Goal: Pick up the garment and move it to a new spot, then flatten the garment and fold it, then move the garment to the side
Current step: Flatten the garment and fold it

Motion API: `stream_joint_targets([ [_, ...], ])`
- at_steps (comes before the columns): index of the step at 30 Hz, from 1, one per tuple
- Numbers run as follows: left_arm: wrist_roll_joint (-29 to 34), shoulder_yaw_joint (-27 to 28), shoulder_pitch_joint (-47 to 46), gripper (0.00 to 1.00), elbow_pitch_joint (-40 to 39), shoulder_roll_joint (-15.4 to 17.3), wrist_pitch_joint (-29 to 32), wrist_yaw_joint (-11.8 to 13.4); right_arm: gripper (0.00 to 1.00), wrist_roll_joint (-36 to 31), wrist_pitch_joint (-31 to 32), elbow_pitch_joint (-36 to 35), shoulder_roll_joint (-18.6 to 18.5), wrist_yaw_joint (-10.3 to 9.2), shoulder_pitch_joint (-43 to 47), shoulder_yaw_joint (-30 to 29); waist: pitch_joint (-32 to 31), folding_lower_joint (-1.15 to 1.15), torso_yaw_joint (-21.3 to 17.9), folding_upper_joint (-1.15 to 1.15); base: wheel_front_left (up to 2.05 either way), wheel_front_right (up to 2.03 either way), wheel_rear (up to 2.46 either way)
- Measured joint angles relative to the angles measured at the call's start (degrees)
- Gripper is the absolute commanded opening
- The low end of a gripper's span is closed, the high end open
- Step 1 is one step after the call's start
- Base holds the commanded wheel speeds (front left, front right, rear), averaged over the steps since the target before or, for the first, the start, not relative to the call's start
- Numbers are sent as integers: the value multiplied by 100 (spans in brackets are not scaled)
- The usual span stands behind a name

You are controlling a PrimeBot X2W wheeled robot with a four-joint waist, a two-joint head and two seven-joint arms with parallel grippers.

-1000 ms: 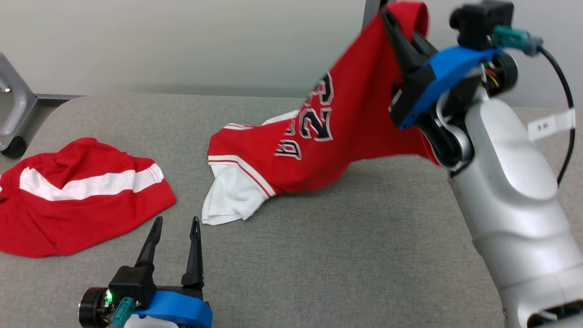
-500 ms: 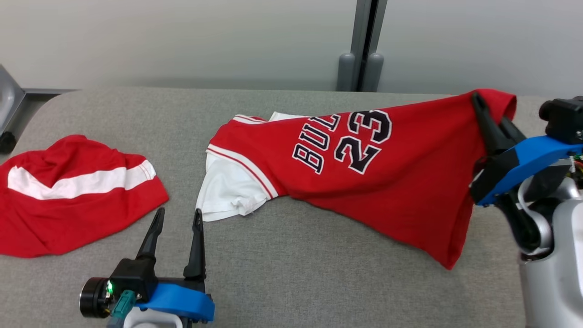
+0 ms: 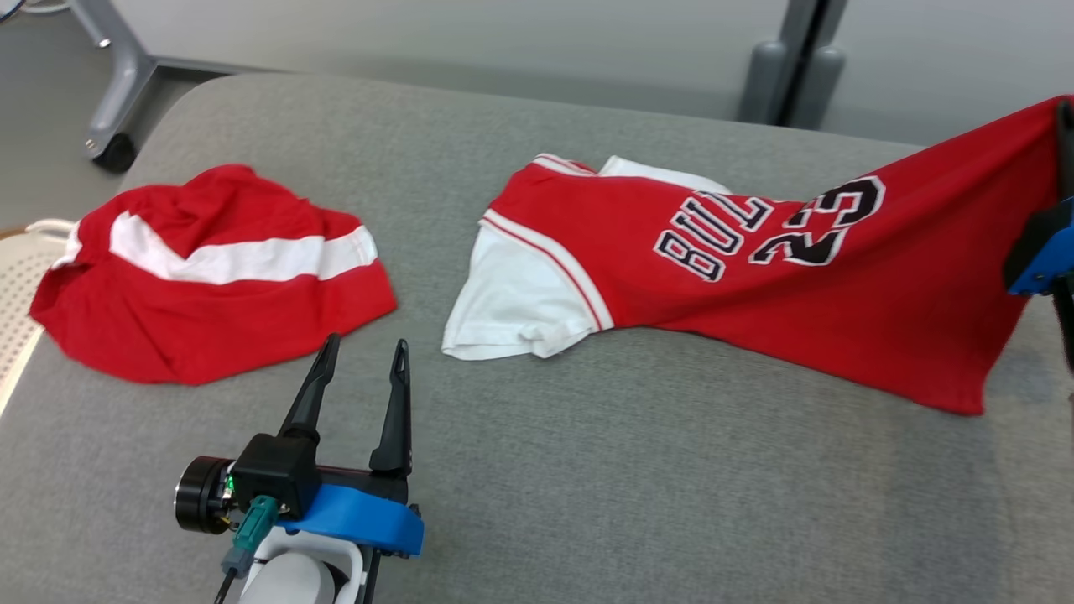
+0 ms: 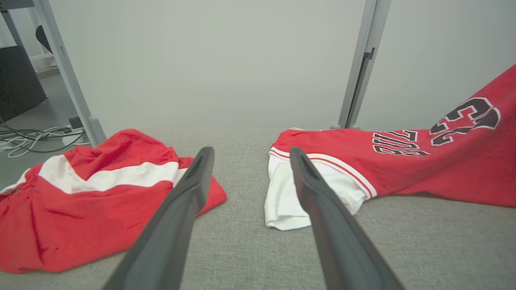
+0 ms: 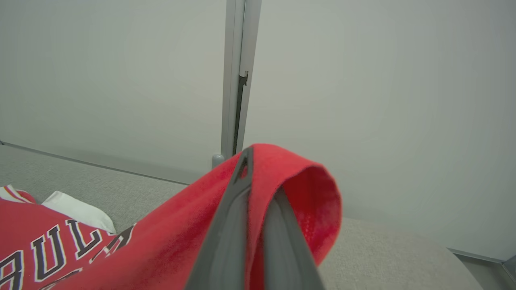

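The garment (image 3: 755, 277) is a red jersey with "BULLS 23" lettering and a white sleeve. Its sleeve end lies on the grey padded table (image 3: 587, 486), while its far end is lifted off the table at the right edge. There my right gripper (image 3: 1066, 113) is shut on the red fabric; in the right wrist view the cloth (image 5: 161, 241) wraps over the closed gripper (image 5: 260, 177). My left gripper (image 3: 367, 342) stands open and empty near the front left, just short of the white sleeve (image 4: 282, 201), with its tips (image 4: 252, 151) apart.
Red shorts with a white stripe (image 3: 210, 294) lie crumpled at the table's left. A metal frame leg with a caster (image 3: 113, 101) stands beyond the far left corner, a grey post (image 3: 793, 75) behind the table, and a white mesh object (image 3: 17, 302) at the left edge.
My right gripper has swung down and to the right with the jersey, stretching it out across the table. The head camera has shifted too. The left gripper stays put and open.
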Motion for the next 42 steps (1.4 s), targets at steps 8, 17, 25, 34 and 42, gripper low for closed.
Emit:
stream_joint_targets([
  [8, 73, -49, -93, 100, -30, -96, 0, -63, 100, -482, -809, 1014, -243, -1, -644, -448, 270, 0, 453, 0, 0, 0, 0],
  [17, 102, 68, -71, 100, 0, -103, 0, -38, 100, -386, -599, 2059, -20, 0, -680, -276, 196, 0, 300, 0, 0, 0, 0],
  [25, 79, 183, 87, 100, 49, 18, 0, 5, 100, 272, -357, 2218, 410, 0, -149, -46, -109, -1, -136, 0, 0, 0, 0],
  [34, 41, 121, 203, 100, 33, 65, 35, 11, 100, 697, -245, 2060, 247, 0, 49, 69, -456, -1, -512, -1, 0, 0, 0],
  [42, 42, 20, 198, 100, 31, 68, 73, -11, 100, 690, 63, 2079, 178, 0, -154, 148, -538, -1, -355, -1, 0, 0, 0],
])
